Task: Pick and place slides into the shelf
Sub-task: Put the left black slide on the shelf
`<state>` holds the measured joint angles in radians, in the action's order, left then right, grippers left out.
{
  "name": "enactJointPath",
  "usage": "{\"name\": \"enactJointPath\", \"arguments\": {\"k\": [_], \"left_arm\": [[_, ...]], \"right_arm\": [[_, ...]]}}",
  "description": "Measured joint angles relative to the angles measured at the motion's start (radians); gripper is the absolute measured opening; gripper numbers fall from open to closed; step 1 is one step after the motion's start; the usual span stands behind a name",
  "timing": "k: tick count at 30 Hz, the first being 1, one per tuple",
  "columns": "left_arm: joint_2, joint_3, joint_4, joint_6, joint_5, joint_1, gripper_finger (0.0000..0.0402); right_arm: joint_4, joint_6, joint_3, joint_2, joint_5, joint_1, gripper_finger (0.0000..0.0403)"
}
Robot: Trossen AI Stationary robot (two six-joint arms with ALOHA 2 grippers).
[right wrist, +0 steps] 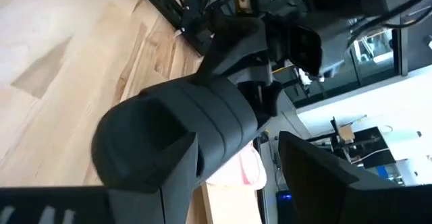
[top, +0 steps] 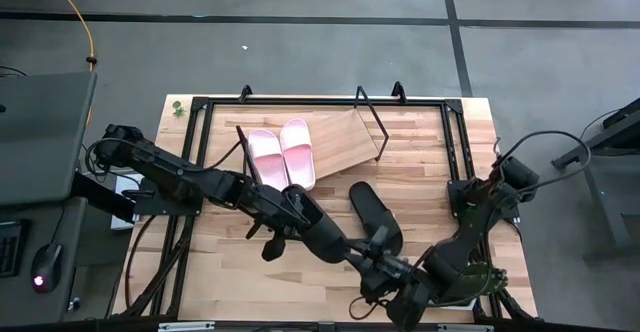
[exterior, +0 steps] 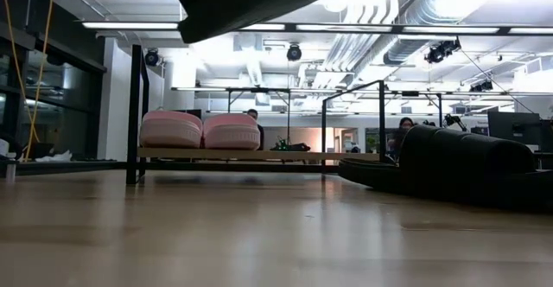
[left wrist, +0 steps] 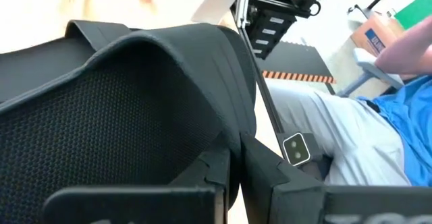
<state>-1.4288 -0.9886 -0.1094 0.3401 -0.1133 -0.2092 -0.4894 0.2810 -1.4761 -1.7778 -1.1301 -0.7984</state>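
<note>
Here, two pink slides [top: 282, 154] shelved, black slide [top: 375, 215] on table.

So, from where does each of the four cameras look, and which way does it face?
High view: above, looking straight down; both dark arms cross the wooden table, two pale pink rubber slides on the tilted wooden shelf.
Low view: table height, level; the held black slide overhead.
Left wrist view: close on a black rubber slide in the left gripper.
Right wrist view: along the table; right gripper foreground.
High and low views share the pink slides.
</note>
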Motion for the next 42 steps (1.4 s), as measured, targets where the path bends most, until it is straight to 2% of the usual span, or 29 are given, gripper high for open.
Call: {"name": "enactJointPath", "arguments": {"k": [16, 22, 29, 42], "left_arm": [[0.0, 0.0, -0.001, -0.022, 0.002, 0.0, 0.0011], [0.009, 0.0, 0.002, -0.029, 0.002, 0.0, 0.0013], [0.015, -0.002, 0.005, -0.029, -0.008, 0.0, 0.0013], [0.015, -0.002, 0.007, -0.022, -0.009, 0.0, 0.0014]], "right_arm": [[0.047, 0.043, 0.0, -0.01, 0.0, 0.026, 0.0199], [0.045, 0.025, 0.0, -0.01, 0.063, 0.048, 0.0199], [0.043, 0.031, 0.0, -0.051, 0.079, 0.06, 0.0199], [0.047, 0.06, 0.0, -0.077, 0.035, 0.082, 0.0199]]}}
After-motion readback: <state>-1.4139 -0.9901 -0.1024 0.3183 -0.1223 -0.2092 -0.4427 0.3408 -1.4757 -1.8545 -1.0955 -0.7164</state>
